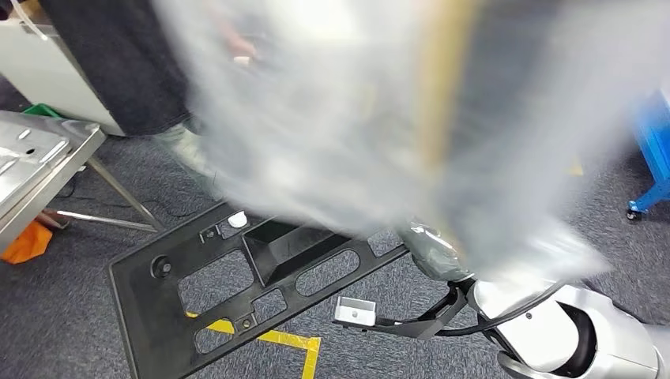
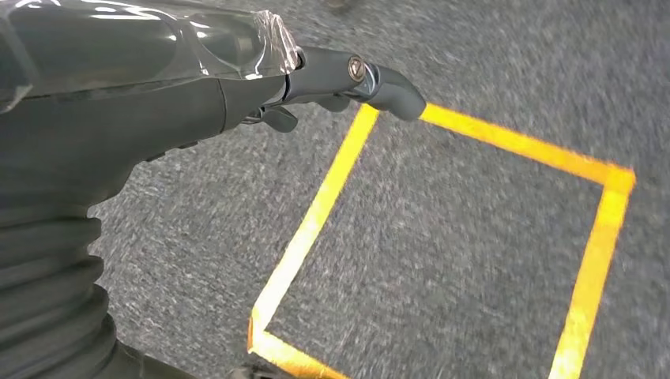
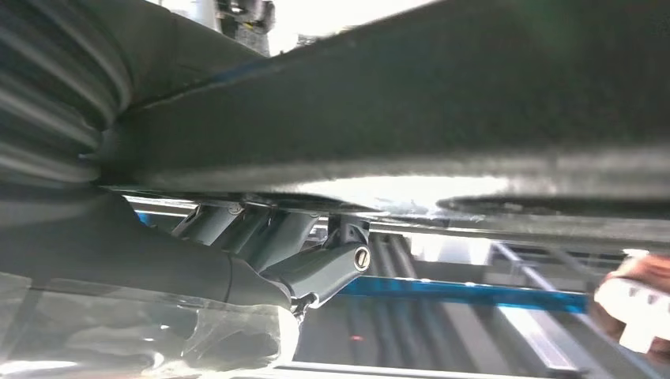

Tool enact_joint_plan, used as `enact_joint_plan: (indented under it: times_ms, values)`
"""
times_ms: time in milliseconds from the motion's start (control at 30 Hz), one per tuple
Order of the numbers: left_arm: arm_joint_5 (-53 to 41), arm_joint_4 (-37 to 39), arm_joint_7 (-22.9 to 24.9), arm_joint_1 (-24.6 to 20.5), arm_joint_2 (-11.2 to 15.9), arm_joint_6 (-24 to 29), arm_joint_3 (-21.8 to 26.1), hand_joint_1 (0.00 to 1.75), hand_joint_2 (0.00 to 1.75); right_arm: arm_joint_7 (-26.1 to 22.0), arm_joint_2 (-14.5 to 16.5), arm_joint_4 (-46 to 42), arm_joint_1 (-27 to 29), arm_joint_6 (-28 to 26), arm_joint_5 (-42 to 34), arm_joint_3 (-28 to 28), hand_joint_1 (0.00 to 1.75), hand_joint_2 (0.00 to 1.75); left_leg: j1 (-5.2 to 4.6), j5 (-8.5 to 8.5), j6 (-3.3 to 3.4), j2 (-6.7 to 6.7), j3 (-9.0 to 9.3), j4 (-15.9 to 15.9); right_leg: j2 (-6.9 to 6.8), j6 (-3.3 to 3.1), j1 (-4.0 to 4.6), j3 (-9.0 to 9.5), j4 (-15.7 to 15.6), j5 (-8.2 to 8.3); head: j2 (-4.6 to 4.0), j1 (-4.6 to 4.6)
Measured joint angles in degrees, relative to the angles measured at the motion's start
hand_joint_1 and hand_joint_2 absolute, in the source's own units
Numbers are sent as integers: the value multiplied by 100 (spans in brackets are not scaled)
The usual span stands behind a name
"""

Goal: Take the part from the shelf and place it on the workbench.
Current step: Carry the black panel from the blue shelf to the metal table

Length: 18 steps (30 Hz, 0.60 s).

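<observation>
Plainly off the floor: part (image 1: 146,316) at 7 o'clock in the head view, above grey carpet and yellow tape (image 1: 276,338). Looks like a broad, flat black plastic frame full of cut-outs; probably light for its size and fairly stiff, yet apt to flex and swing at the free end, with smooth rims that could slip. Best taken at a solid rim or beside the central box, not by the thin bars. Grips the long near edge at 4 o'clock with the right hand (image 1: 430,251), fingers hooked under the edge, arm reaching low and forward. Holds nothing in the left hand (image 2: 348,75), hanging over taped floor; cannot tell how far its fingers spread. Desk (image 1: 55,178) at 9 o'clock, well apart from the part.
</observation>
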Motion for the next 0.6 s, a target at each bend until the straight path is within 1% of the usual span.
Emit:
enact_joint_plan:
  times_ms: [33, 67, 100, 133, 167, 200, 233, 267, 300, 333, 367, 400, 433, 467, 500, 533, 567, 600]
  values:
    - [0, 1, -2, -6, -3, -3, 0, 0, 175, -14, 3, 0, -11, 14, -4, 33, 175, 175, 12, -180, -18, 69, -215, 440, -64, -15, 15, 2, 0, -6, 1, -1]
    - [0, 1, -2, -4, -7, -7, 0, 0, 175, -31, 6, 0, -17, 30, -10, 69, 175, 175, 22, -302, -25, 96, -398, 803, -125, -23, 29, 2, 0, -12, 0, -2]
    - [0, 1, -2, 3, -10, -13, 0, 0, 175, -46, 8, 0, -22, 44, -20, 106, 175, 175, 26, -324, -21, 104, -490, 971, -186, -29, 42, 5, 0, -19, 0, -1]
    - [0, 1, -3, 9, -14, -18, 0, 0, 175, -57, 11, 0, -25, 54, -32, 139, 175, 175, 26, -263, -10, 107, -483, 940, -239, -32, 52, 9, 0, -25, 0, -1]
    - [0, 1, -5, 12, -15, -21, 1, 0, 175, -60, 14, 0, -36, 60, -42, 175, 175, 175, 13, -89, 14, 129, -321, 609, -294, -31, 60, 20, -3, -31, -1, -1]
    - [0, 1, -7, 11, -15, -25, 1, 0, 175, -59, 16, 0, -51, 63, -51, 206, 175, 175, -13, 114, 50, 205, -82, 141, -345, -28, 65, 34, -8, -37, -1, -1]
    - [0, 1, -9, 4, -15, -28, 2, 0, 175, -58, 17, 0, -65, 63, -56, 232, 175, 175, -58, 258, 86, 314, 140, -296, -391, -15, 75, 46, -12, -47, -1, -1]
    - [0, 1, -12, -3, -15, -32, 3, 0, 175, -58, 18, 0, -80, 63, -57, 261, 175, 175, -103, 372, 122, 401, 321, -663, -438, -1, 80, 56, -19, -55, -1, 0]
    - [0, 1, -12, -9, -15, -34, 4, 0, 175, -57, 19, 0, -87, 62, -59, 284, 175, 175, -140, 395, 147, 457, 391, -818, -479, 19, 84, 63, -24, -65, -1, 2]
    - [0, 1, -13, -10, -14, -36, 5, 0, 175, -55, 20, 0, -89, 58, -63, 307, 175, 175, -168, 379, 163, 446, 395, -852, -520, 42, 85, 72, -31, -75, -1, 3]
    - [0, 1, -13, -7, -12, -36, 6, 0, 175, -50, 20, 0, -91, 49, -71, 327, 175, 175, -168, 388, 182, 388, 408, -871, -563, 70, 85, 89, -42, -87, 0, 5]
    - [1, 1, -14, 2, -11, -36, 7, 0, 175, -40, 20, 1, -88, 37, -87, 339, 175, 175, -156, 401, 200, 335, 441, -902, -548, 96, 74, 103, -24, -117, 0, 5]
    - [0, 1, -15, 6, -10, -37, 8, 0, 175, -24, 18, 0, -83, 14, -105, 347, 175, 175, -137, 416, 230, 287, 482, -935, -466, 112, 70, 78, 69, -186, 0, 9]
    - [0, 1, -16, 3, -10, -39, 8, 0, 175, -3, 13, -1, -76, -12, -131, 349, 175, 175, -114, 432, 260, 234, 526, -966, -346, 122, 69, -12, 290, -311, 1, 18]
    - [0, 1, -18, -4, -10, -40, 9, 0, 175, 17, 6, -1, -65, -37, -157, 350, 175, 175, -99, 439, 283, 183, 550, -978, -205, 123, 60, -180, 641, -479, 1, 30]
    - [-1, 1, -17, -13, -10, -42, 9, 0, 175, 32, 0, -2, -54, -61, -176, 352, 175, 175, -94, 437, 304, 128, 561, -978, -110, 125, 66, -405, 1071, -655, 1, 42]
    - [0, 1, -16, -17, -10, -43, 9, 0, 175, 40, -6, -2, -39, -73, -201, 354, 175, 175, -93, 435, 310, 63, 569, -976, -70, 132, 66, -621, 1456, -779, 1, 51]
    - [0, 1, -16, -14, -11, -43, 9, 0, 175, 42, -9, -2, -24, -81, -224, 356, 175, 175, -91, 431, 312, -3, 575, -973, -58, 141, 64, -770, 1682, -804, 0, 55]
